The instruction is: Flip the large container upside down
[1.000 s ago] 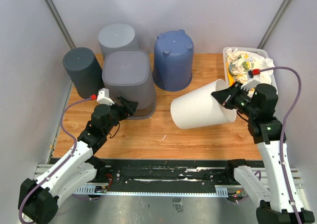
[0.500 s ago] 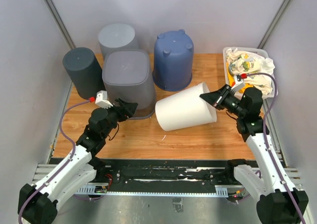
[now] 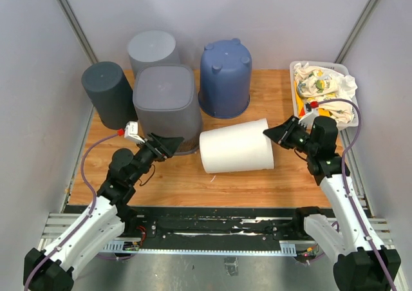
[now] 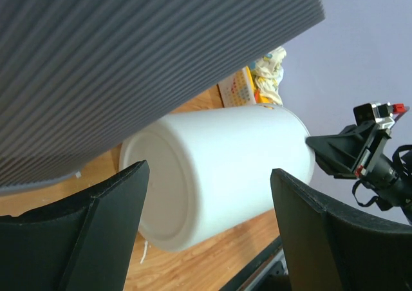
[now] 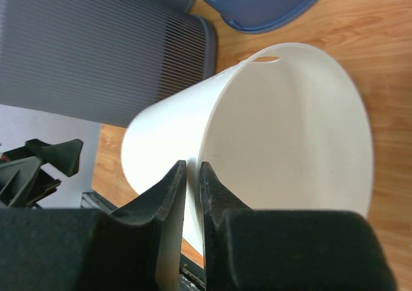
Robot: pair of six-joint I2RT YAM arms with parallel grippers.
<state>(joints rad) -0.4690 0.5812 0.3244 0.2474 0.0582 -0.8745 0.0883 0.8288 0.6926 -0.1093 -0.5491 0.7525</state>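
Note:
The large container (image 3: 235,146) is a white plastic bucket lying on its side on the wooden table, base to the left and open mouth to the right. My right gripper (image 3: 269,133) is at the mouth, its jaws nearly together on either side of the thin rim (image 5: 207,136). In the right wrist view the gripper (image 5: 192,165) pinches that wall, and the container's inside (image 5: 296,130) shows at the centre right. My left gripper (image 3: 172,143) stands open just left of the base and does not touch it. In the left wrist view the gripper (image 4: 209,170) frames the container (image 4: 225,156) between wide-spread fingers.
Upside-down bins stand at the back: a ribbed grey square one (image 3: 164,101) right beside my left gripper, a dark grey one (image 3: 106,91), a light grey one (image 3: 152,46) and a blue one (image 3: 225,75). A white tray (image 3: 299,65) of crumpled cloths sits at the back right.
The white container came down and to the left, from tilted in the air to lying on its side on the table. My right arm followed it. The left gripper shifted slightly forward.

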